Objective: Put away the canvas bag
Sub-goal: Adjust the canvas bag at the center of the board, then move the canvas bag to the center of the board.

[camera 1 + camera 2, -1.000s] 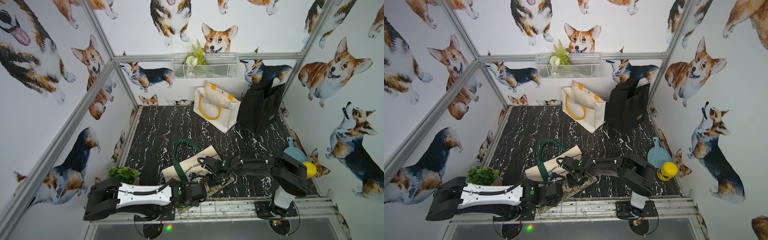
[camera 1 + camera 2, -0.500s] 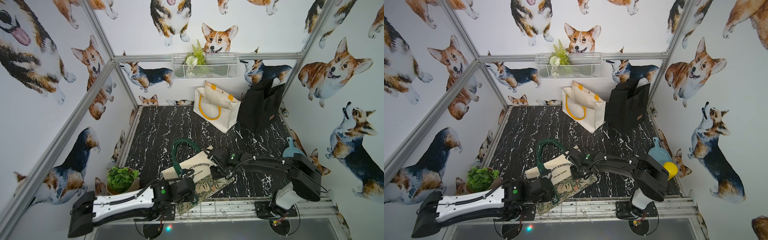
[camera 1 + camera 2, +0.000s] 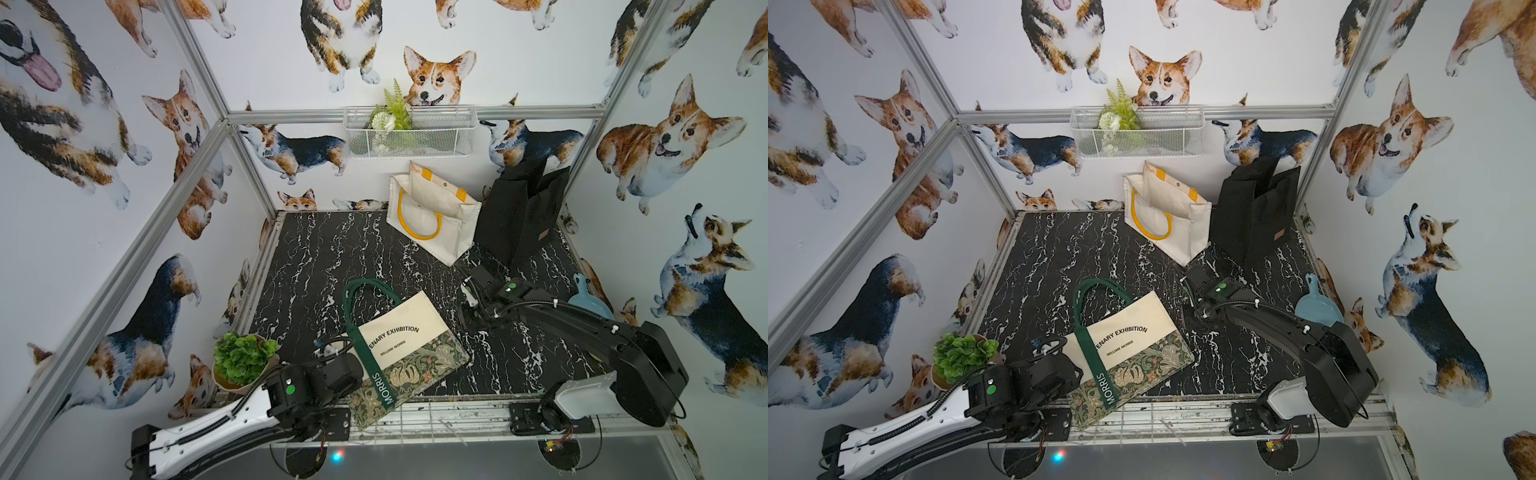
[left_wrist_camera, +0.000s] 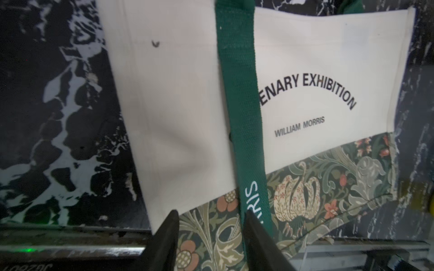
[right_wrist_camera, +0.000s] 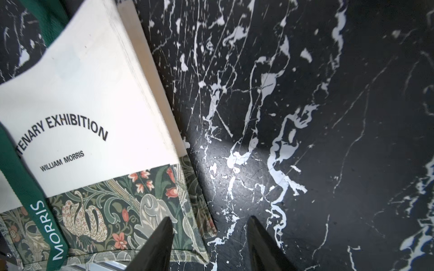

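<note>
**Lying flat, ungripped**

In both top views the cream canvas tote bag with green straps (image 3: pixel 403 316) lay flat, overhanging the front edge of the black marble table (image 3: pixel 316 257). Only the wrist views revealed the left fingers (image 4: pixel 166 239) and right fingers (image 5: pixel 162 244) apart, gripping nothing.

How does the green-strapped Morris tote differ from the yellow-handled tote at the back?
The cream canvas tote with green straps lies flat at the front; the cream canvas tote with yellow handles stands at the back, mouth open. The green-strapped tote has printed lettering and a floral band; the yellow-handled one looks plain. Both are cream canvas.
</note>
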Robot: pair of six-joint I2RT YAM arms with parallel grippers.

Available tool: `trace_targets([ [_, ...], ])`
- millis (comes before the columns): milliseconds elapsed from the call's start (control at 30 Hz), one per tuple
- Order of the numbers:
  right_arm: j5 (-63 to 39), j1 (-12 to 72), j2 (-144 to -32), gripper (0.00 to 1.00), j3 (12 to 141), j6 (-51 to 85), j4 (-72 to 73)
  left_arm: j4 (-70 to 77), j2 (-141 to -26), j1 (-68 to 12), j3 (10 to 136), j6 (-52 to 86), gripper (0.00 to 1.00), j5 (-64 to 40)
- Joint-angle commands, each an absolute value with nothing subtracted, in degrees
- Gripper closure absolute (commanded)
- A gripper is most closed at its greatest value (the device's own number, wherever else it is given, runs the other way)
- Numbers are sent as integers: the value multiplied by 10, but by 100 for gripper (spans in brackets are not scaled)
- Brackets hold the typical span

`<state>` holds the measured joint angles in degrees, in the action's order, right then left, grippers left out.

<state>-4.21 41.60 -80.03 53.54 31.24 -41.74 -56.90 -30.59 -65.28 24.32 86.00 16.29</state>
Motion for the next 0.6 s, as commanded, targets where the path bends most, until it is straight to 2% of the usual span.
trace_targets([
  [0,-71,415,-804,47,524,303,-403,-661,-340,-652,265,881,52,222],
  [300,-106,415,-823,47,503,327,-361,-714,-401,-650,302,933,51,252],
  [567,-120,415,-831,50,497,332,-346,-616,-461,-617,274,915,51,220],
])
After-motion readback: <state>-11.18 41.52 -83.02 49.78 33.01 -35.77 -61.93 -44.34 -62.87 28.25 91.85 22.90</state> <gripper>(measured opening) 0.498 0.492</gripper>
